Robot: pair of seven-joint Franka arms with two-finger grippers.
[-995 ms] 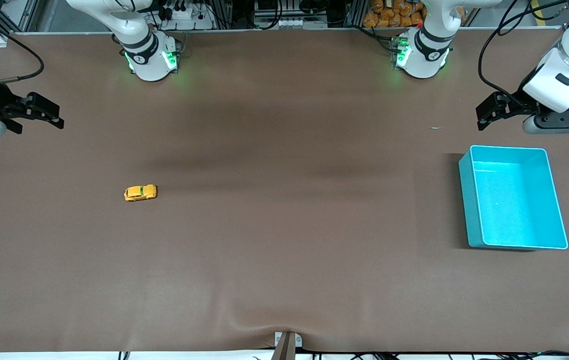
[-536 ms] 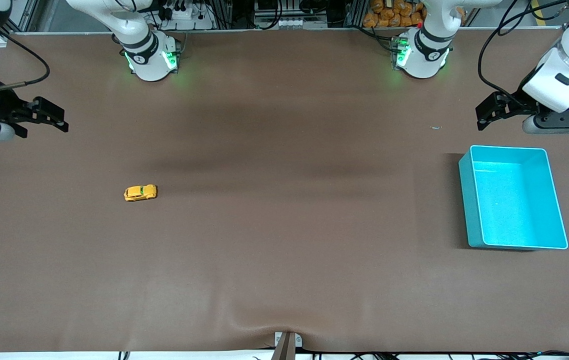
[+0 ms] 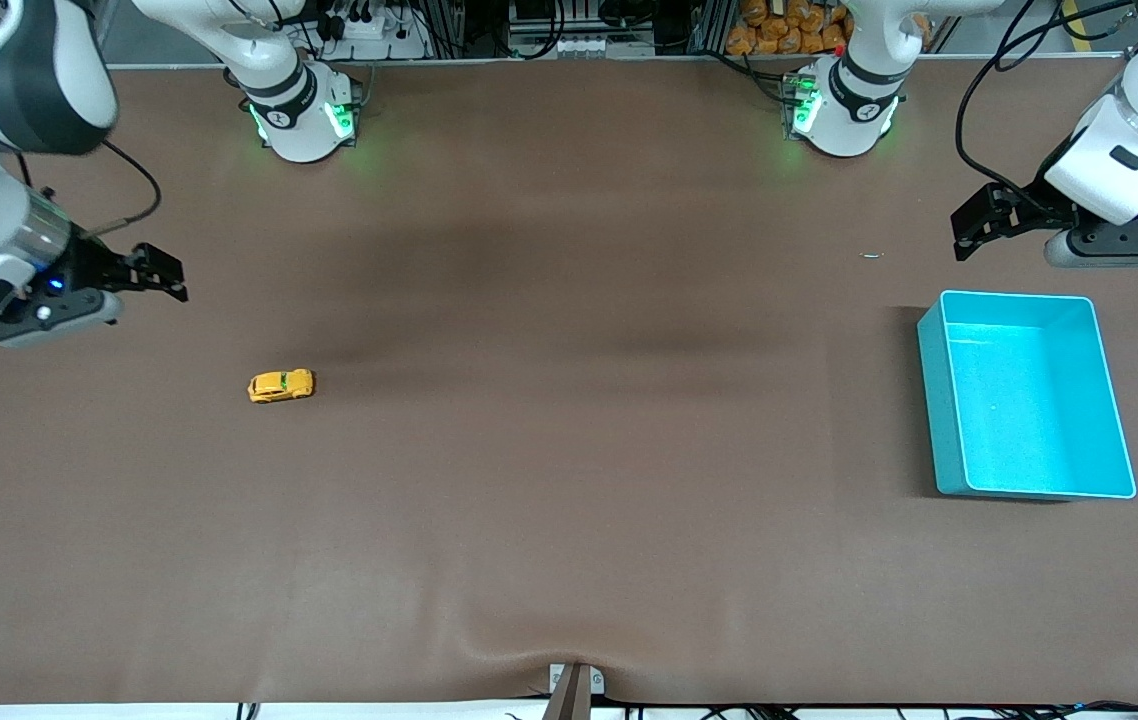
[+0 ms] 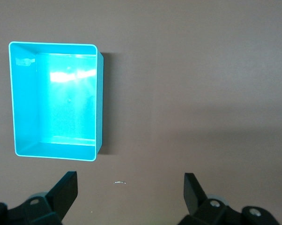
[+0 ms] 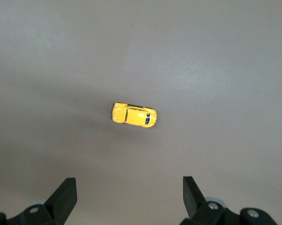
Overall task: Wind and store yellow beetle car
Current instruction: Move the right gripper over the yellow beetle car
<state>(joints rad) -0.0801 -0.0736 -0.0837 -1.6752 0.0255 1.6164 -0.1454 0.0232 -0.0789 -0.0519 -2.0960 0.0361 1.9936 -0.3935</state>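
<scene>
Yellow beetle car (image 3: 281,386) sits untouched on the brown table (image 3: 569,500) toward the right arm's end, well apart from the teal bin (image 3: 939,400). The right gripper (image 3: 161,277), jaws wide and empty, has swung in closer above the table near the car, so the pickup looks about to begin. The left gripper (image 3: 979,228) waits wide open beside the bin.

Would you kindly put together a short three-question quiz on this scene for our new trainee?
1. True or false: the yellow beetle car already lies inside the teal bin.
2. Which hand is nearer the car: (a) the right hand or (b) the left hand?
3. Fill in: both hands have their fingers ____.

Key
1. False: the car sits on the bare table toward the right arm's end; the bin, at the left arm's end, holds nothing.
2. (a): the right hand is in the air close to the car, while the left arm waits near the bin.
3. Open, and neither holds anything.
</scene>
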